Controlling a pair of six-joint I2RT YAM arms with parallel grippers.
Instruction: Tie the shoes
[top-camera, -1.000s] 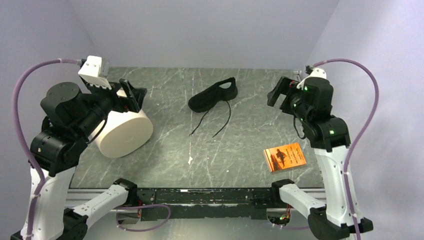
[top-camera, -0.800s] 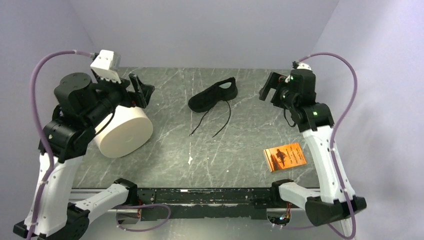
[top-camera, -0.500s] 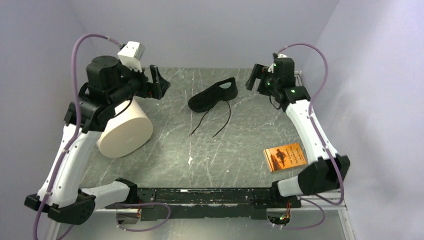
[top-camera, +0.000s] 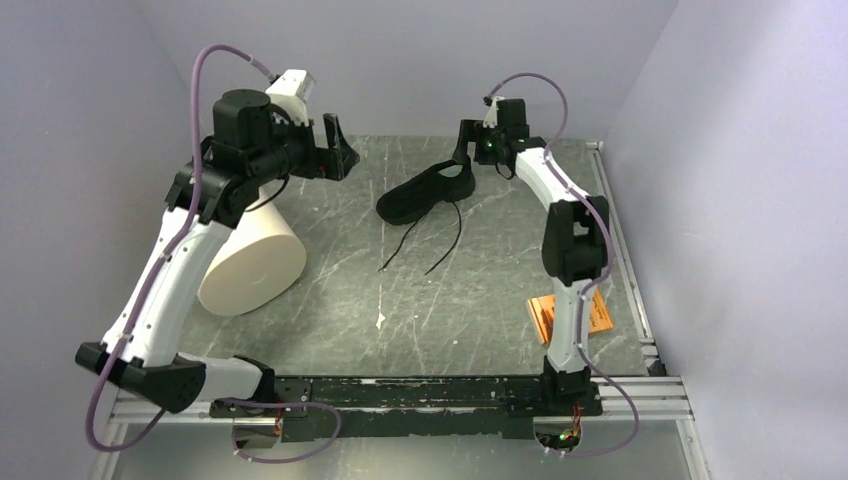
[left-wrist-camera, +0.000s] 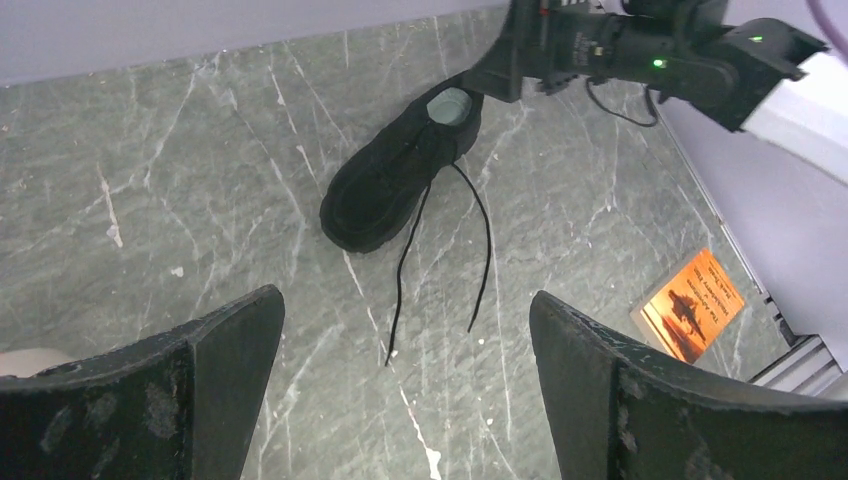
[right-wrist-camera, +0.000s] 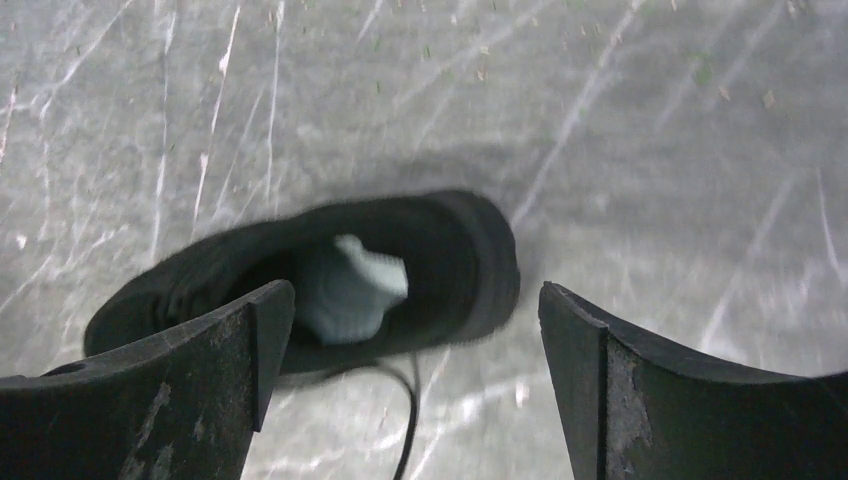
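Note:
The black sneaker (top-camera: 425, 194) lies at the back middle of the table, toe toward the near left, pale insole showing at the heel. Its two thin black laces (top-camera: 432, 240) trail loose toward the near edge. It also shows in the left wrist view (left-wrist-camera: 400, 178) and the right wrist view (right-wrist-camera: 330, 285). My left gripper (top-camera: 340, 158) is open and empty, raised to the left of the shoe. My right gripper (top-camera: 466, 152) is open and empty, just above the shoe's heel.
A large white cylinder (top-camera: 250, 262) lies on its side at the left under my left arm. An orange booklet (top-camera: 570, 312) lies near the right front, partly behind my right arm. Walls close off the back and both sides.
Both arms have come down and reached toward the back middle. My left gripper moved right toward the shoe; my right gripper moved left to above the shoe's heel. The shoe has not moved.

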